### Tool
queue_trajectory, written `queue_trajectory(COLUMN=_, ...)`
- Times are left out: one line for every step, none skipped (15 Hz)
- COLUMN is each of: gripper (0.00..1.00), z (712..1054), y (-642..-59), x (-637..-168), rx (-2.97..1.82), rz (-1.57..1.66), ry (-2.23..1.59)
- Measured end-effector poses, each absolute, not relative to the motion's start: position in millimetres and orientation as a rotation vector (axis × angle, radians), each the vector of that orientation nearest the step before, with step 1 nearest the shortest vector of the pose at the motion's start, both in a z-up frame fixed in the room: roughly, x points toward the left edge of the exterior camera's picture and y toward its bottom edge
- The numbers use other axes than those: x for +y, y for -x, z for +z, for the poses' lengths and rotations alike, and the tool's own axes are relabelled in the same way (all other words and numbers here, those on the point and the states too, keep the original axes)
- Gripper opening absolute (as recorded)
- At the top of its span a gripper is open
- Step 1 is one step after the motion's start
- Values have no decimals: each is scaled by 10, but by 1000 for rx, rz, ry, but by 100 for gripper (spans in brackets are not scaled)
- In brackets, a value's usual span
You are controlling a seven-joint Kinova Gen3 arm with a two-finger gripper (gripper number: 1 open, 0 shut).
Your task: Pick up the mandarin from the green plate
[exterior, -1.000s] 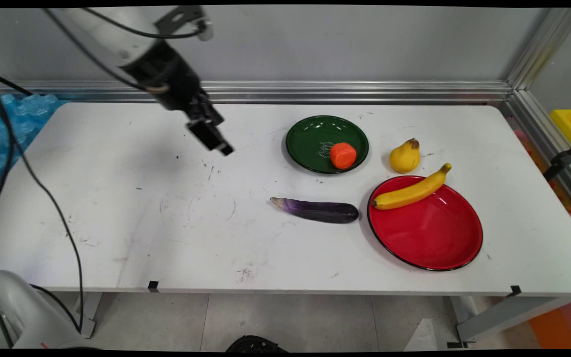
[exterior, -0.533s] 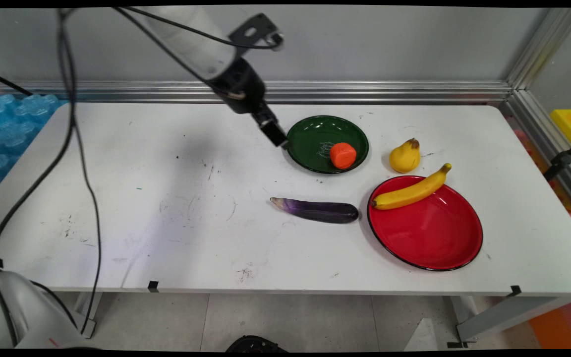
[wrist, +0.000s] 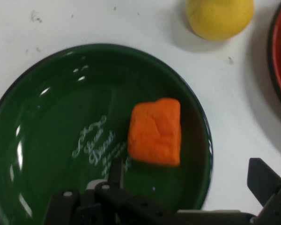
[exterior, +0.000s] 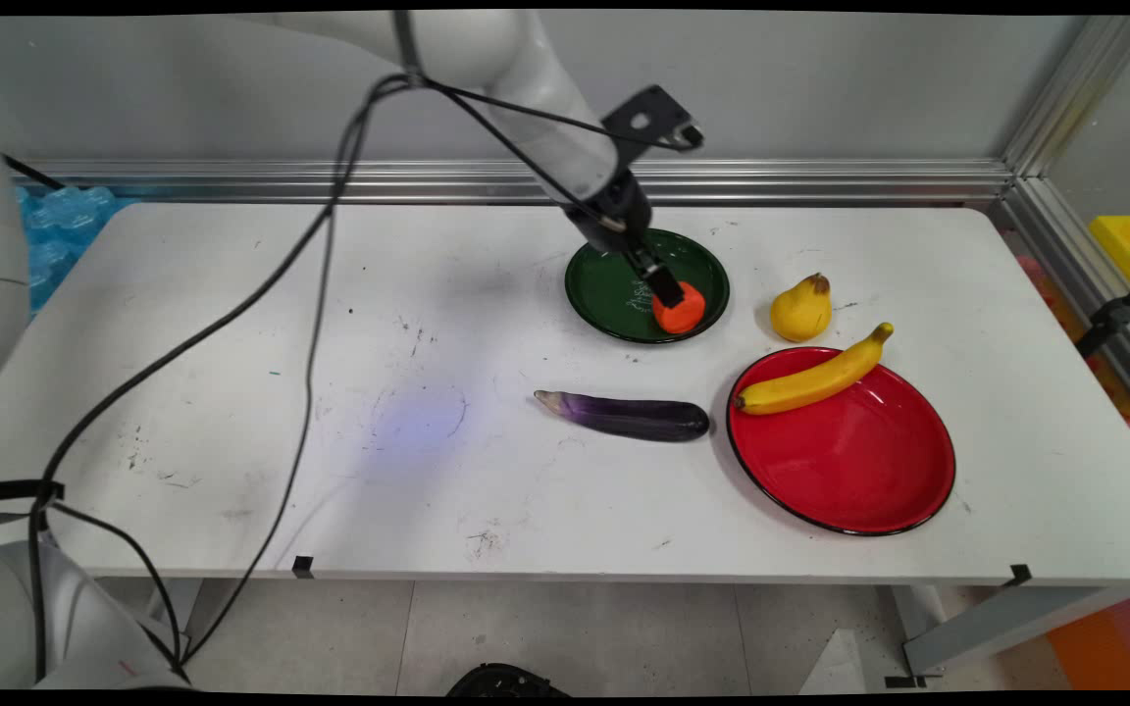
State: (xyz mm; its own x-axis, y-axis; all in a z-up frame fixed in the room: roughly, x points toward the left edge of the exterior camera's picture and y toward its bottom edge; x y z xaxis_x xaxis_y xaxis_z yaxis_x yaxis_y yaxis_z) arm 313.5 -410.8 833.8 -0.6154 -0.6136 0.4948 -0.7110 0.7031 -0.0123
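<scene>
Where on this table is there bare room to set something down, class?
The table's whole left half, left of the eggplant, is bare. The red plate's lower part is free. It is crowded around the green plate, pear and banana.

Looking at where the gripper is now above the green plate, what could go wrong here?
The gripper is open and off-centre to the orange block, so a finger might catch the block's top or push it aside. The green plate sits loose on the table, so a finger pressing down could possibly shift it toward the pear close by.
</scene>
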Motion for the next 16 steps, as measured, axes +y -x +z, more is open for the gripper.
queue_trajectory(gripper=100, z=8259, y=-3058, x=-4181, rx=-2457, rz=289, ry=-1020)
queue_trajectory(gripper=100, z=8148, y=-2957, x=-4275, rx=-2469, rz=291, ry=-1022)
queue_trajectory(gripper=100, z=8072, y=-2894, x=-4337, rx=-2477, rz=292, ry=-1024)
queue_trajectory(gripper=100, z=8009, y=-2847, x=-4387, rx=-2485, rz=292, ry=-1027)
queue_trajectory(gripper=100, z=7941, y=-2798, x=-4443, rx=-2493, rz=292, ry=-1031)
queue_trajectory(gripper=100, z=7875, y=-2754, x=-4495, rx=-2501, rz=293, ry=-1037)
queue_trajectory(gripper=100, z=7821, y=-2721, x=-4536, rx=-2508, rz=292, ry=-1042)
queue_trajectory(gripper=100, z=7765, y=-2685, x=-4581, rx=-2515, rz=291, ry=-1047)
queue_trajectory(gripper=100, z=7722, y=-2659, x=-4616, rx=-2521, rz=291, ry=-1050)
queue_trajectory(gripper=100, z=7697, y=-2648, x=-4637, rx=-2524, rz=291, ry=-1053)
queue_trajectory(gripper=100, z=7661, y=-2628, x=-4667, rx=-2530, rz=291, ry=-1055)
queue_trajectory(gripper=100, z=7642, y=-2611, x=-4688, rx=-2533, rz=291, ry=-1054)
queue_trajectory(gripper=0, z=7619, y=-2593, x=-4712, rx=-2538, rz=291, ry=-1053)
queue_trajectory(gripper=0, z=7608, y=-2588, x=-4726, rx=-2542, rz=291, ry=-1051)
queue_trajectory(gripper=0, z=7598, y=-2579, x=-4741, rx=-2546, rz=291, ry=-1047)
queue_trajectory(gripper=0, z=7597, y=-2570, x=-4751, rx=-2551, rz=291, ry=-1041)
